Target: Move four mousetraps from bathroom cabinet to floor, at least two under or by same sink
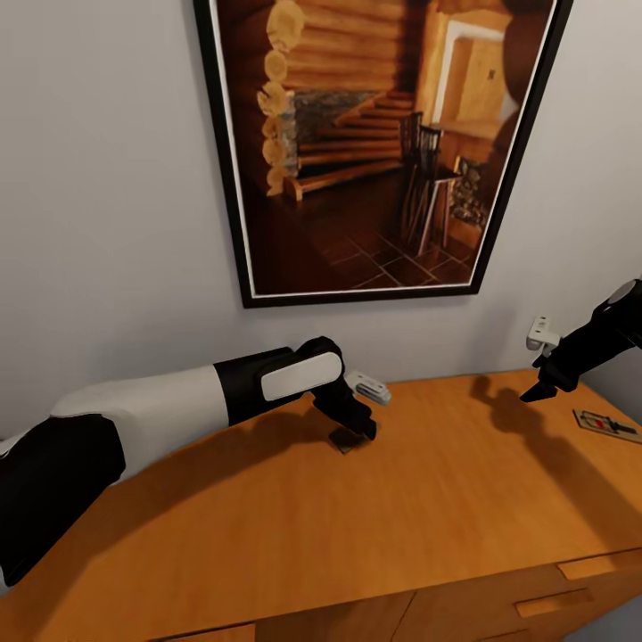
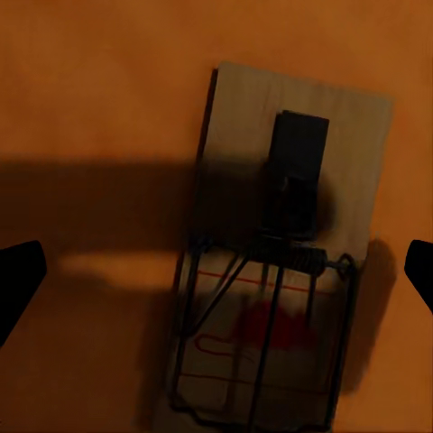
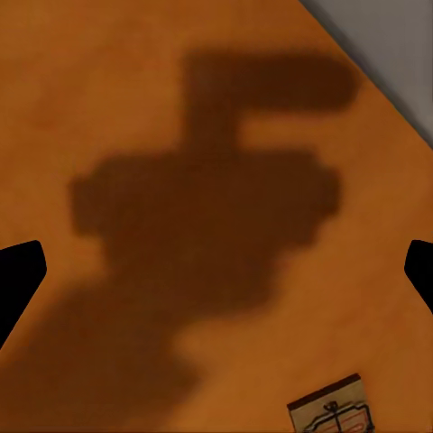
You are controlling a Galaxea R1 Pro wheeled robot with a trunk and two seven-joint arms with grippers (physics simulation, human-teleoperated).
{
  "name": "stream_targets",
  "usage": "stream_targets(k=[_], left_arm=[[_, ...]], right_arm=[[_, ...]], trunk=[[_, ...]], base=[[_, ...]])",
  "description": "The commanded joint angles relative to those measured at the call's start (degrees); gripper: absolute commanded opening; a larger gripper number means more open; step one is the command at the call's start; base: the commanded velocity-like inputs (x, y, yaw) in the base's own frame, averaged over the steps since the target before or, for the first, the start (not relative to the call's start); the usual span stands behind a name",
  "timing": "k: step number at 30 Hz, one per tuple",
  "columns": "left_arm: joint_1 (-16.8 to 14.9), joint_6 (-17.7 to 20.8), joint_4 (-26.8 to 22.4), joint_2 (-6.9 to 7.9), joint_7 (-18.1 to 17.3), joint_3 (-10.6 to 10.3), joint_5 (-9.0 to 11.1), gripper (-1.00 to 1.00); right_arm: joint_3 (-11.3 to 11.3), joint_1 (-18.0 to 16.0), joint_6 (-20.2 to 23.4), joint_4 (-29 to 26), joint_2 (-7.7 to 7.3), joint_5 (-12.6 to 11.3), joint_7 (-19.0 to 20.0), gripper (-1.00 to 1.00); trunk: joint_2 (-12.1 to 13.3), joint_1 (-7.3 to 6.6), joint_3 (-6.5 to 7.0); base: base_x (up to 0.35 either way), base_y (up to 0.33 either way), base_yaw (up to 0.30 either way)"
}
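Note:
One mousetrap [image 1: 346,440] lies flat on the orange-brown cabinet top [image 1: 374,526], mostly hidden under my left gripper [image 1: 361,430]. From the left wrist, the mousetrap [image 2: 284,253] shows its wooden slab, wire spring and red print. The left gripper [image 2: 216,275] hangs just above it, open, its dark fingertips [image 2: 18,280] wide to either side. A second mousetrap [image 1: 606,423] rests near the cabinet's right end. My right gripper [image 1: 539,390] hovers open above the bare top to its left. In the right wrist view that mousetrap [image 3: 332,415] lies partly in view at the bottom right.
A large framed picture [image 1: 374,143] hangs on the grey wall behind the cabinet. A small white camera sits on my right gripper's wrist. Drawer fronts with a wooden bar pull [image 1: 553,604] line the cabinet's near side.

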Motion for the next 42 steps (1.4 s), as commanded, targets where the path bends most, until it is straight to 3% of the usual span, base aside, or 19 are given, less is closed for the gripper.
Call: stream_targets(k=[1,14,20,21,42], left_arm=[[-0.09,-0.05,-0.07,-0.09,0.43,-0.12,0.59,1.00],[0.04,-0.07,-0.25,-0.92,-0.49,-0.15,0.59,1.00],[0.08,-0.17,-0.26,-0.96,-0.53,-0.20,0.59,1.00],[0.09,-0.29,-0.26,-0.93,-0.51,-0.20,0.59,-1.00],[0.09,-0.82,-0.29,-0.88,-0.49,-0.14,0.59,-1.00]], right_arm=[[0.15,-0.11,0.49,-0.08,-0.04,0.30,0.33,1.00],[0.15,-0.11,0.49,-0.08,0.00,0.31,0.33,1.00],[0.15,-0.11,0.49,-0.08,0.04,0.31,0.33,1.00],[0.15,-0.11,0.49,-0.08,0.02,0.31,0.33,1.00],[0.15,-0.11,0.57,-1.15,-0.04,0.31,0.33,1.00]], trunk=[[-0.46,0.23,-0.25],[-5.67,3.08,-2.58],[-5.67,3.08,-2.58],[-5.67,3.08,-2.58],[-5.67,3.08,-2.58]], base=[[0.000,0.000,0.000],[0.000,0.000,0.000],[0.000,0.000,0.000],[0.000,0.000,0.000],[0.000,0.000,0.000]])
